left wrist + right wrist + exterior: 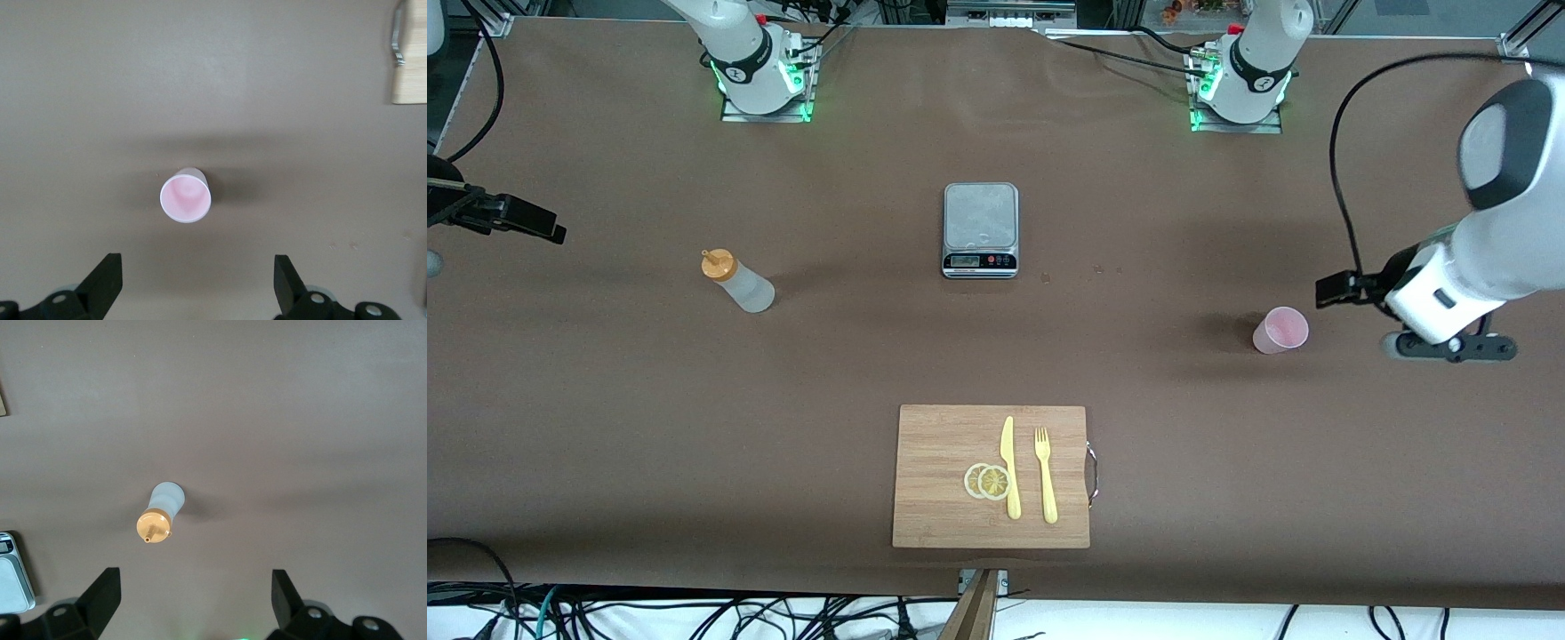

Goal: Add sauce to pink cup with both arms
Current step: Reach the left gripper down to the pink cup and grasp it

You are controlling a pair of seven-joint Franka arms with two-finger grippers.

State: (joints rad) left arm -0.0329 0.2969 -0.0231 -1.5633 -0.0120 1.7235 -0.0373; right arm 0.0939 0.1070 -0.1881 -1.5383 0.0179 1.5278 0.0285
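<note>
Hovering with fingers spread, left gripper (193,283) over the empty pink cup (1281,330) and right gripper (190,603) over the sauce (738,281), both well apart from the scale (980,229) between them; nothing grasped or poured yet.

No readable text anywhere from my station. Grey scale (980,229) has small display strip and buttons along front edge, but I can't make out digits. Round marks on both arm bases, illegible to me.
</note>
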